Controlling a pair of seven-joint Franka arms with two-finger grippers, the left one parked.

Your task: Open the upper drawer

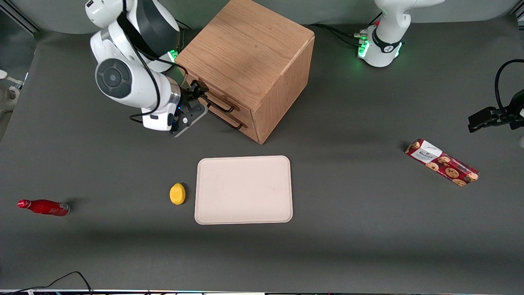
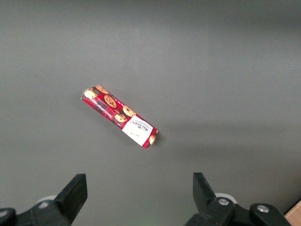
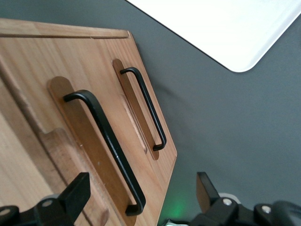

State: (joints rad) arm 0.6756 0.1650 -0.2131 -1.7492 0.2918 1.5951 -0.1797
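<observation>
The wooden cabinet stands at the back of the table, its two drawers facing the working arm's end. The upper drawer carries a thin black bar handle; its front looks flush with the cabinet. The lower drawer's handle sits under it, nearer the table. My gripper is right in front of the upper drawer and open. Its two black fingers straddle one end of the upper handle without touching it.
A cream tray lies nearer the front camera than the cabinet, with a yellow lemon beside it. A red bottle lies toward the working arm's end. A red cookie box lies toward the parked arm's end.
</observation>
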